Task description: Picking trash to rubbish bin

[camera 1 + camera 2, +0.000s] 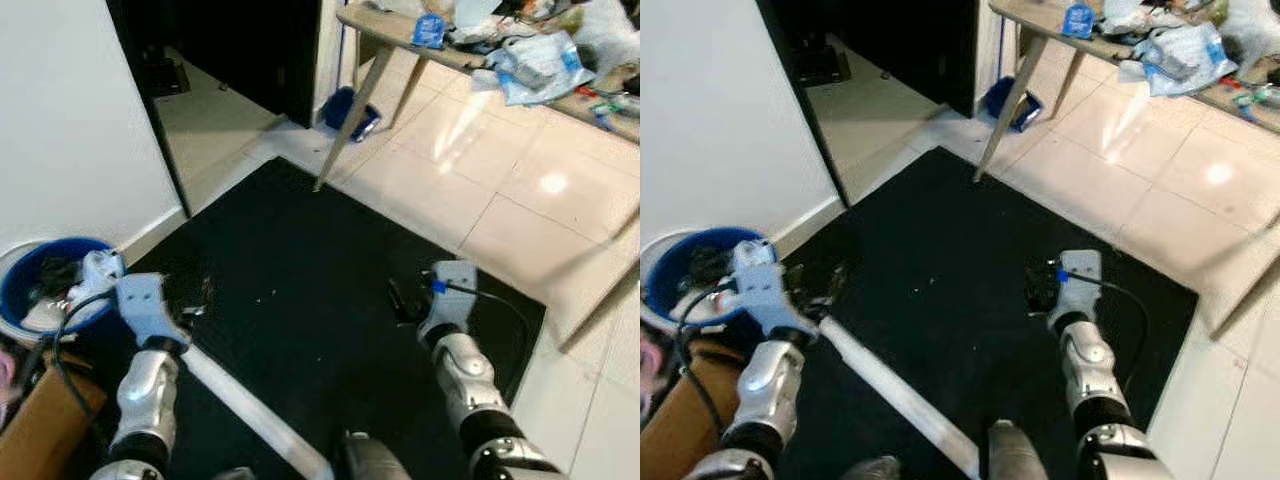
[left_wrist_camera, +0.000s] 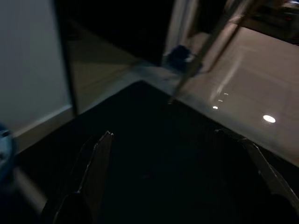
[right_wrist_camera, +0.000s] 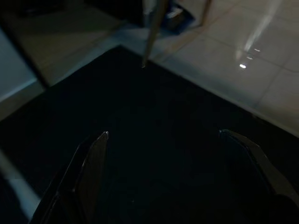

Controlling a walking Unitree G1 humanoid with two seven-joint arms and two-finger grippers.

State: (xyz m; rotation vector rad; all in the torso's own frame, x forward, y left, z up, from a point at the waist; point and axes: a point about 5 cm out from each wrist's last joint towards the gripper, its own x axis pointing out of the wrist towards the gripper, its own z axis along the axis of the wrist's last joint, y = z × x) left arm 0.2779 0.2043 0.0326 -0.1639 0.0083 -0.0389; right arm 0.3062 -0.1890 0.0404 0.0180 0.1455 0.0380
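Observation:
A blue rubbish bin (image 1: 22, 283) holding crumpled trash stands at the far left by the white wall. My left gripper (image 1: 198, 300) hovers low over the black mat (image 1: 300, 260), just right of the bin. In the left wrist view its fingers (image 2: 100, 158) are spread wide with nothing between them. My right gripper (image 1: 400, 300) hangs over the mat's right part, open and empty as well, its fingers (image 3: 93, 158) apart. A blue dustpan stands on the floor by the table leg, far ahead. Tiny pale specks (image 1: 272, 293) dot the mat.
A wooden table (image 1: 385, 35) piled with bags and clutter stands at the back right on slanted legs. A dark doorway opens behind the mat. A white bar (image 1: 250, 405) crosses the mat near my legs. A cardboard box (image 1: 40, 430) sits at the lower left. Glossy tiles lie right.

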